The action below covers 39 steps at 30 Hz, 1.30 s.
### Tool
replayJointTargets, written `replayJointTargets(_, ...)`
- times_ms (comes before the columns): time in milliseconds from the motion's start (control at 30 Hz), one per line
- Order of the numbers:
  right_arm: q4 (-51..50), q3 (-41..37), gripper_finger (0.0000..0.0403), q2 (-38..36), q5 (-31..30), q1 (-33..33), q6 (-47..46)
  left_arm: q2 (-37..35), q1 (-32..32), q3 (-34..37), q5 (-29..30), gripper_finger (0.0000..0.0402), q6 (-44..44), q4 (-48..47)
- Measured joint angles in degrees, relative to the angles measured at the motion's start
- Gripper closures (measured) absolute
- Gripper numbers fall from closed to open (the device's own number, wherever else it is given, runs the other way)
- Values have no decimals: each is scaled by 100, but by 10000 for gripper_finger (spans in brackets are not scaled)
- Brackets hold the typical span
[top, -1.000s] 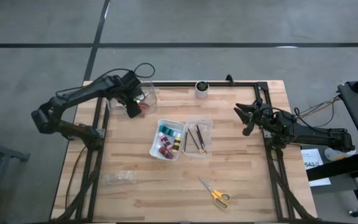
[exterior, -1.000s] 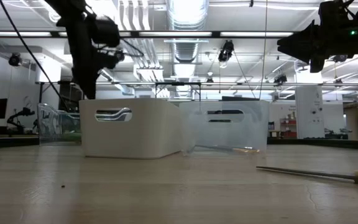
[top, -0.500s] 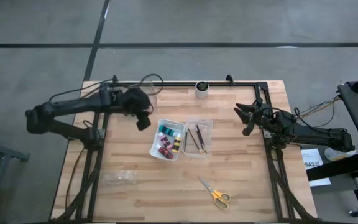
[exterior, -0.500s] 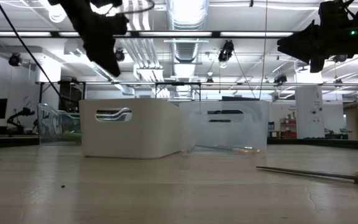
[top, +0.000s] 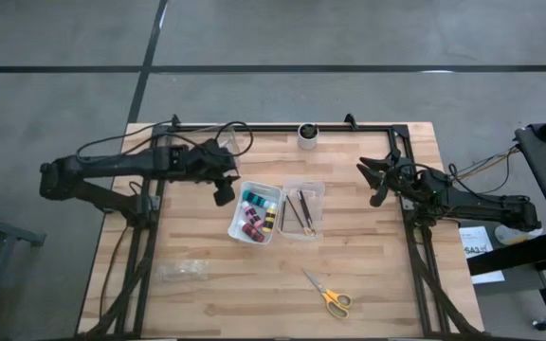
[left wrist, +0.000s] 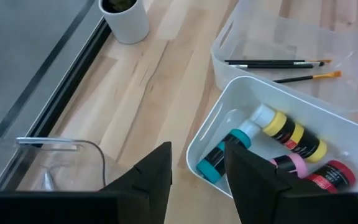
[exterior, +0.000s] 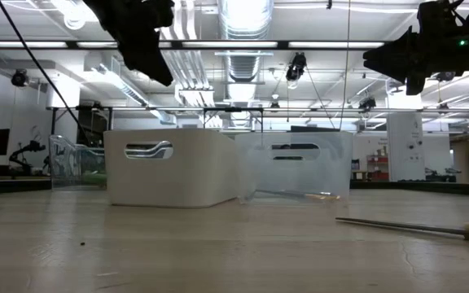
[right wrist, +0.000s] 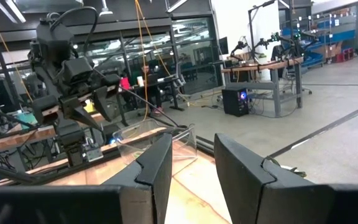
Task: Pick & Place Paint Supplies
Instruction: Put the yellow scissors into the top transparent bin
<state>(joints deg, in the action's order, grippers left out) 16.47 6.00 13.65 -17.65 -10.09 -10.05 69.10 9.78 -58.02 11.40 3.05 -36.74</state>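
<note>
Several paint bottles [top: 254,212], teal, yellow-and-black, pink and red, lie in a white bin [left wrist: 229,102]. Thin dark brushes [left wrist: 272,63] lie in a clear bin [top: 302,208] beside it. Yellow-handled scissors [top: 328,294] lie flat on the table near its near edge. My left gripper [top: 223,192] hangs open and empty just left of the white bin; in its wrist view the gripper [left wrist: 197,168] looks down on the teal bottle [left wrist: 219,158]. My right gripper [top: 373,180] waits open and empty, raised over the table's right edge.
A white round cup [top: 307,134] stands at the far edge. A clear bin [left wrist: 42,162] sits at the far left corner, partly under my left arm. A small clear plastic piece [top: 180,271] lies near the left edge. Bare wood lies between the bins and the scissors.
My left gripper has left the clear bin at the far left corner, risen, and swung toward the table's right and near side, ending beside the white bin. The right arm has kept still.
</note>
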Motion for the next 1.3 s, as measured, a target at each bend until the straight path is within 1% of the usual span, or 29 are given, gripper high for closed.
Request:
replayJointTargets(67, 0, -1, 285, 1, 0, -2, 11, 0, 7, 20, 20, 251, -4, 64)
replayJointTargets(300, 0, -2, 285, 2, 0, -2, 2, 0, 9, 20, 407, 251, -46, 405)
replayJointTargets(533, 0, -2, 285, 1, 0, -2, 6, 7, 18, 20, 428, 251, -862, 749)
replayJointTargets(633, 0, -2, 285, 0, 0, -2, 4, 7, 44, 22, 428, 251, -1041, 875)
replayJointTargets(800, 0, -1, 285, 1, 0, -1, 6, 11, 48, 24, 414, 251, -1051, 969)
replayJointTargets(1000, 0, -1, 285, 2, 0, -2, -1, 11, 48, 24, 355, 251, -857, 1149)
replayJointTargets(1300, 0, 0, 285, 1, 0, -2, 7, 11, 48, 24, 339, 251, -883, 1270)
